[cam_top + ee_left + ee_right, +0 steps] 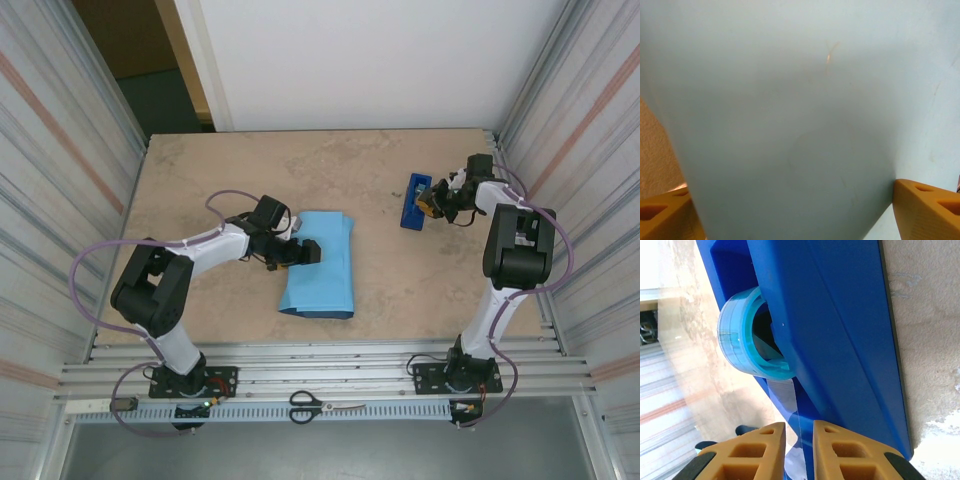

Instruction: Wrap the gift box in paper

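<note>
The paper point(325, 275), its sky-blue face outward, lies folded into a bundle left of the table's middle. The gift box is hidden. My left gripper point(300, 252) is at the bundle's left side, jaws spread wide. In the left wrist view the paper point(790, 115) spans the gap of the left gripper point(790, 190) and touches the right finger point(925, 205). My right gripper point(432, 200) is at the blue tape dispenser point(412, 208). In the right wrist view a clear tape strip point(785, 395) runs from the roll point(742, 335) into the narrow gap of the right gripper point(799, 440).
The tape dispenser point(840, 340) lies flat on the beige table point(250, 170) at the back right. Scissors point(325, 405) rest on the metal rail at the near edge. Corrugated walls close in both sides.
</note>
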